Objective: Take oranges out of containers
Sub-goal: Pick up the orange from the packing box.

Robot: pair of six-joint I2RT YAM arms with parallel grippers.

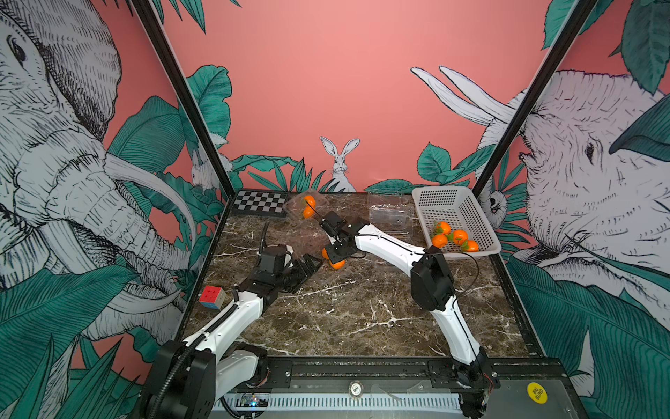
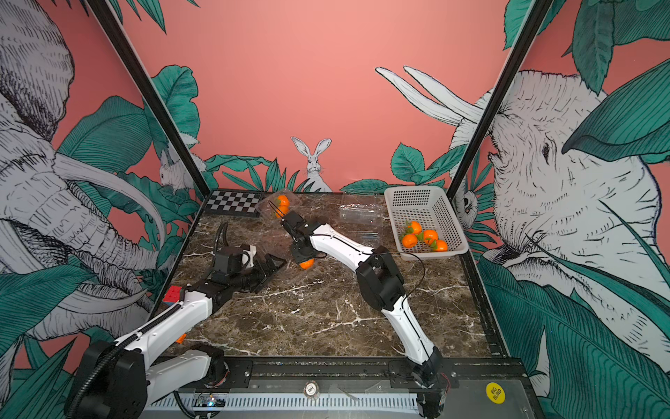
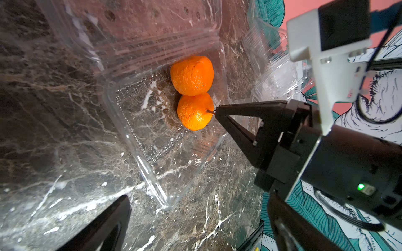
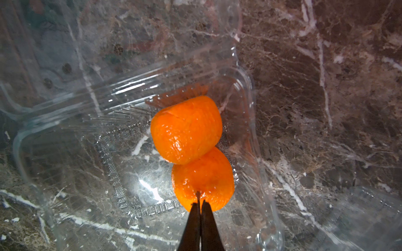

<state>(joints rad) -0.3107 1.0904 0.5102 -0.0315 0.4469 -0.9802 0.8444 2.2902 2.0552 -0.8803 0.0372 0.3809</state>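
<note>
Orange [image 4: 204, 178], clamped only by its stem [image 4: 198, 195] in my right gripper [image 4: 200, 204], may drop if the stem snaps.

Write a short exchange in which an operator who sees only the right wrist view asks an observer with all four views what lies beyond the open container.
Operator: My right gripper is shut on the stem of an orange in an open container. Are any oranges out already?
Observer: Yes. Four oranges lie in a white basket at the back of the table, on the robot's right.
Operator: Where is the left gripper?
Observer: It is open and sits low over the table, aimed at your container from the robot's left.
</note>
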